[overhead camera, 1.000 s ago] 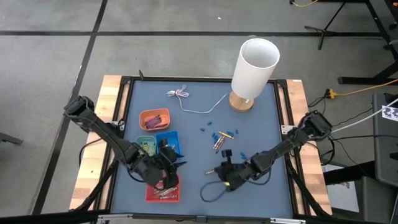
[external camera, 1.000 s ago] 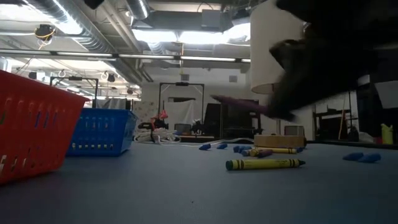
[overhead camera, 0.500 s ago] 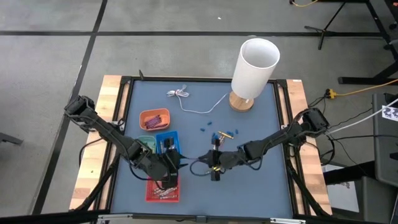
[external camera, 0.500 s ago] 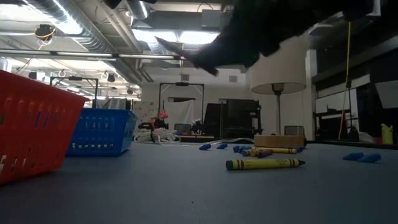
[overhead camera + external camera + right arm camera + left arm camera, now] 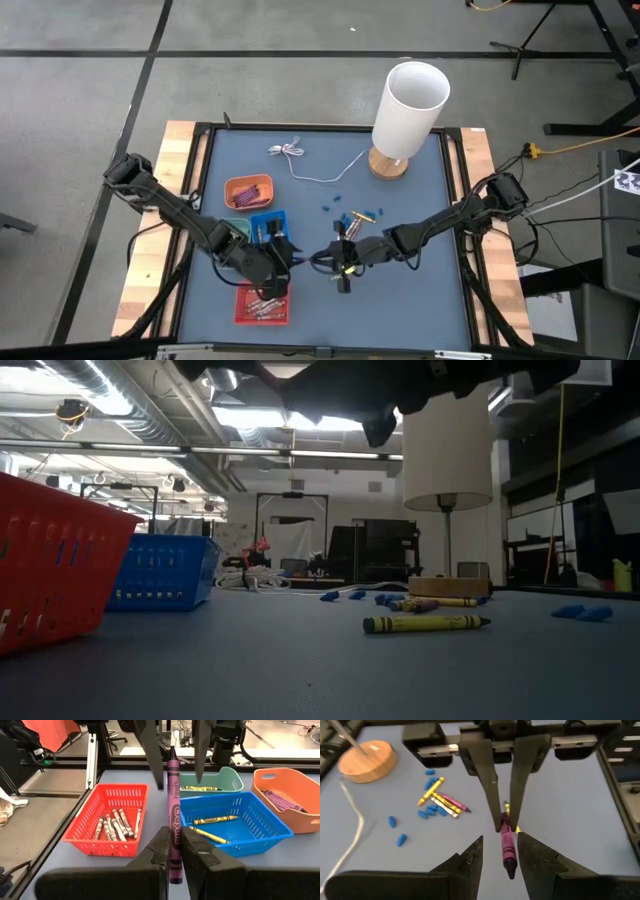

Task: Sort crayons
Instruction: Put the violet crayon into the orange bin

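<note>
Two grippers meet above mid-table: the right gripper pinches a purple crayon by one end, its long axis pointing straight between the open fingers of the left gripper, ready for handover, judging by alignment.

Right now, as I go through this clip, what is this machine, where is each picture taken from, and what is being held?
Two dark robot arms work over a blue table. One camera looks down from above, one sits at table height, one rides each wrist. The right gripper has its jaws shut on a purple crayon, held out between the open jaws of the left gripper, a handover in mid-air. Nearby stand a red basket, a blue basket, a green tray and an orange tray, with loose crayons and a lamp.
</note>
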Robot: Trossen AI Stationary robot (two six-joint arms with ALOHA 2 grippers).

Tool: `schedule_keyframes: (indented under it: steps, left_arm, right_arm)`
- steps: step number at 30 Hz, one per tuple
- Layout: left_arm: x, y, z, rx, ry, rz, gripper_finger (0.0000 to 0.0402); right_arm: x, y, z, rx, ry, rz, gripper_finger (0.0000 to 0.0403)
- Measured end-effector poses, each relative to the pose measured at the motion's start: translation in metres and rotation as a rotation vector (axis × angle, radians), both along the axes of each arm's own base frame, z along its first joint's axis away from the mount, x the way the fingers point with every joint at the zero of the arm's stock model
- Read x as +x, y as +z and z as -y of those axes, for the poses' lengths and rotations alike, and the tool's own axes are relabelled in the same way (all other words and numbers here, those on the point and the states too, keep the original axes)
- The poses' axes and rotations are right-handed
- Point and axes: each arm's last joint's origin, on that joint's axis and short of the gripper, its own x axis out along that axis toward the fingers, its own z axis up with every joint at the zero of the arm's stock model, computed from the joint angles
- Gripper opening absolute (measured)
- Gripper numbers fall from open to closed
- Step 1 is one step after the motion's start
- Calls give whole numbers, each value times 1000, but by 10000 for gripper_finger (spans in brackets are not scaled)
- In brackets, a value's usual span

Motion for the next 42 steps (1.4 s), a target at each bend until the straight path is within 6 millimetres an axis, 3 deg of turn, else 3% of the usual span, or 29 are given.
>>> schedule_keyframes:
  steps: [15,31,42]
  left_arm:
    - [2,-1,-2,-44,-33,-22,103]
    - [2,-1,-2,-44,-33,-21,8]
    - [2,-1,-2,-44,-32,-21,9]
  right_arm:
    - [1,2,0,7,0,20,32]
    - [0,2,0,7,5,17,32]
    - [0,2,0,8,5,14,34]
